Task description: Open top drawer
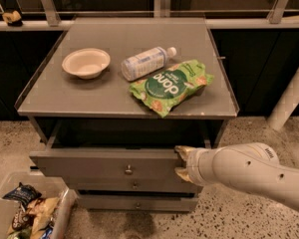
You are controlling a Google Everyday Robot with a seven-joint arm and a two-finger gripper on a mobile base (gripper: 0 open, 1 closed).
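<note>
— Grey laminate, stiff and flat: the top drawer sits just under the cabinet top. Its front stands out from the frame with a dark gap above it, so we judge it partly open.

— How do we expect it to handle?

— Rigid, not fragile, and sliding straight on runners, we think. We cannot see what is inside, so its weight is a guess. The smooth front offers little purchase. The natural holds are the round knob at its centre or the upper lip.

— And the gripper?

— It is at the 3 o'clock end of that front, against the panel and well apart from the knob. We cannot tell whether the claw is apart or clamped on the edge. Pulling from that end could skew the drawer on its runners.

— What do we count?

— Three drawer fronts, each with one knob. On top there is one bowl at 10 o'clock, one bottle near the centre, and one green bag at 4 o'clock from the bottle. One clear bin stands on the floor at 7 o'clock, its packets too jumbled to count.
</note>
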